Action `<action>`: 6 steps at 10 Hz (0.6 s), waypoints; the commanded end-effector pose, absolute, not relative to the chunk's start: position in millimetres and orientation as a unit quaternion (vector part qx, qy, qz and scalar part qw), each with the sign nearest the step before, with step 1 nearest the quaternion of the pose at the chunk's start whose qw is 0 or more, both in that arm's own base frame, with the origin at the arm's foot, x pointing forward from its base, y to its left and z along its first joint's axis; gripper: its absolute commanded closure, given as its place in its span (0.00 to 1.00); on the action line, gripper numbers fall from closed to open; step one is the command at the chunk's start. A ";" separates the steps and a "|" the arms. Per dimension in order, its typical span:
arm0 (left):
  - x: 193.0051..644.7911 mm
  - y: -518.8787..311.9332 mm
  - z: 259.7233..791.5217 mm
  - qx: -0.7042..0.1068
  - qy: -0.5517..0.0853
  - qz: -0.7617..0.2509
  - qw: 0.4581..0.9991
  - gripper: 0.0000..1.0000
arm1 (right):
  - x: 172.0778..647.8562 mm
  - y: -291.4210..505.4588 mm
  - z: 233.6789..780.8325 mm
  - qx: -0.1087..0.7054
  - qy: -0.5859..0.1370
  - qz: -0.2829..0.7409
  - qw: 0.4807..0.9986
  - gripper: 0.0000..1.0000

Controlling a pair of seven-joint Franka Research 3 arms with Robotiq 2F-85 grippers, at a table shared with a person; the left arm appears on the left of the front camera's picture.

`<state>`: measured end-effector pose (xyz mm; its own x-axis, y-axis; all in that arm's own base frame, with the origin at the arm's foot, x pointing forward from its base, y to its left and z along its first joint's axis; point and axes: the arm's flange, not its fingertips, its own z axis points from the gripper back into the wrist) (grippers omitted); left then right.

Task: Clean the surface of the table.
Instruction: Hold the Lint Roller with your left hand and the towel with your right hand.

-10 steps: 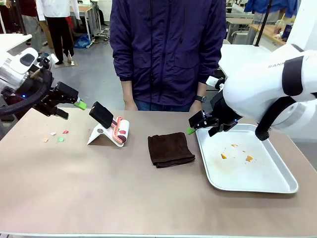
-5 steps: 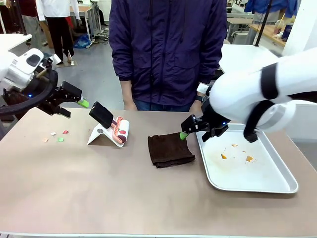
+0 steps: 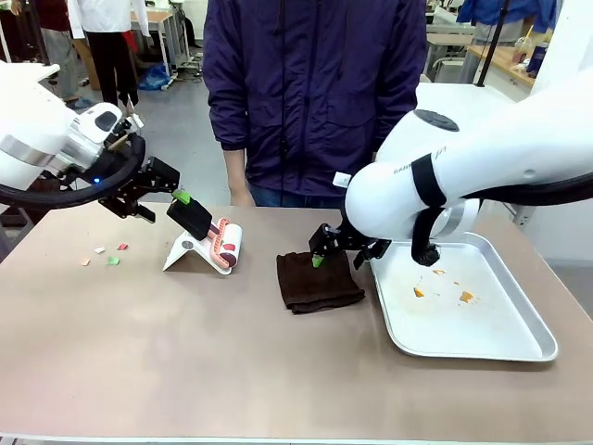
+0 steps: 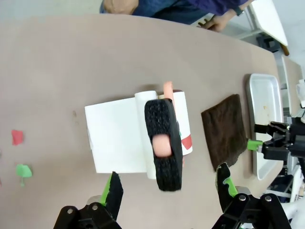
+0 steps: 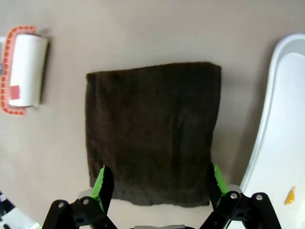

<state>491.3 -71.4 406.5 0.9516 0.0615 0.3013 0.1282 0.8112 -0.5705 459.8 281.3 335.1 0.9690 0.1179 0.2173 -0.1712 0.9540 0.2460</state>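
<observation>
Here, left gripper [image 4: 167,175] over lint roller [image 4: 163,125], right gripper [image 5: 159,171] over brown cloth [image 5: 152,129] on table [image 3: 232,357], both agape, empty.

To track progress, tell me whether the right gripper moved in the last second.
Yes. The right gripper went left, from the edge of the tray to over the brown cloth.

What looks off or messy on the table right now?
Small pink, green and pale scraps litter the table at its left end. Orange crumbs lie in the metal tray. Nothing else looks askew.
</observation>
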 end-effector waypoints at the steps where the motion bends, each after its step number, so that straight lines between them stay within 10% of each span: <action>1: 504.4 -77.2 403.0 -0.321 -0.161 0.002 0.933 0.00 | 467.9 297.1 340.6 0.098 -0.130 0.068 0.984 0.00; 6: 515.9 -75.6 385.0 -0.312 -0.140 0.004 0.940 0.00 | 473.4 305.2 326.3 0.064 -0.115 0.073 0.989 0.00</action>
